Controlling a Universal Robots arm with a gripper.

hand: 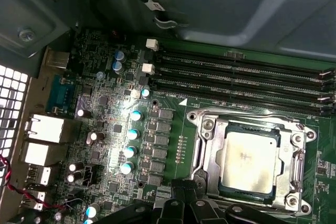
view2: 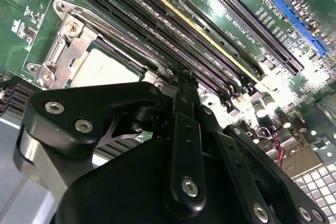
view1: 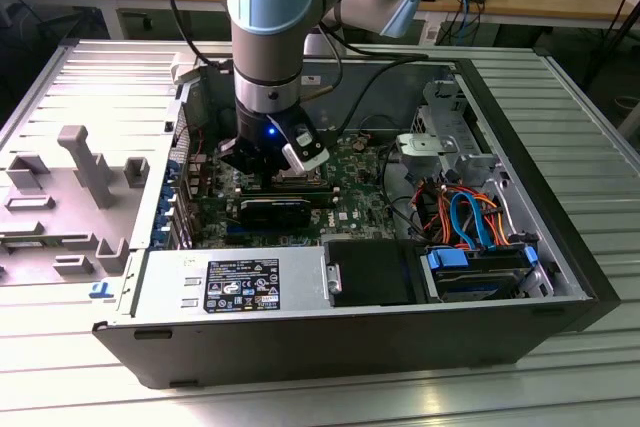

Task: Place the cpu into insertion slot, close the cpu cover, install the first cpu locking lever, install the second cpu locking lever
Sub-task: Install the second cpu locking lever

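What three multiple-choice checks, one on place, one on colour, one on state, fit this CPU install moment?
1. Where does the cpu lie?
A. in the insertion slot
B. on the power supply
C. among the drive cables

2. What colour is the circuit board around the insertion slot?
A. red
B. green
C. white

3. How does the cpu cover stand?
A. taken off and lying outside the case
B. hidden under a heatsink
C. down around the chip, framing it

Answers: 1 A, the first wrist view shows the silver chip seated in the socket. 2 B, the board is green in both wrist views. 3 C, the metal frame lies flat round the chip, with the tool beside its edge.
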